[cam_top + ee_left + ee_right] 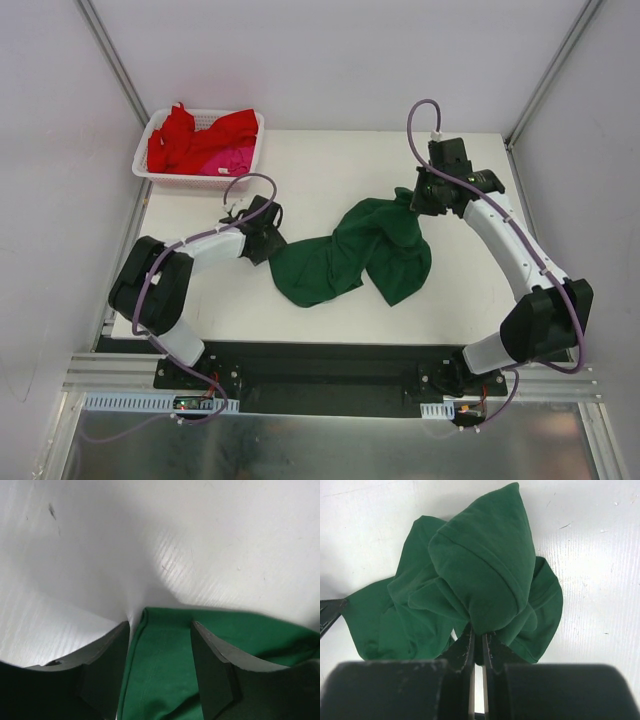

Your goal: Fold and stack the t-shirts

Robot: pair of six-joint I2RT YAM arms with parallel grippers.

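The right gripper (477, 647) is clamped tight on a bunched fold of the green tee (485, 555). The left gripper (160, 626) is open, its jaws straddling the tee's hem at the other end, with the cloth flat between them. The tee lies crumpled mid-table (320, 160) between both arms. At the far left corner, a basket (200, 181) holds a red tee (185, 140) and a pink tee (232, 160).
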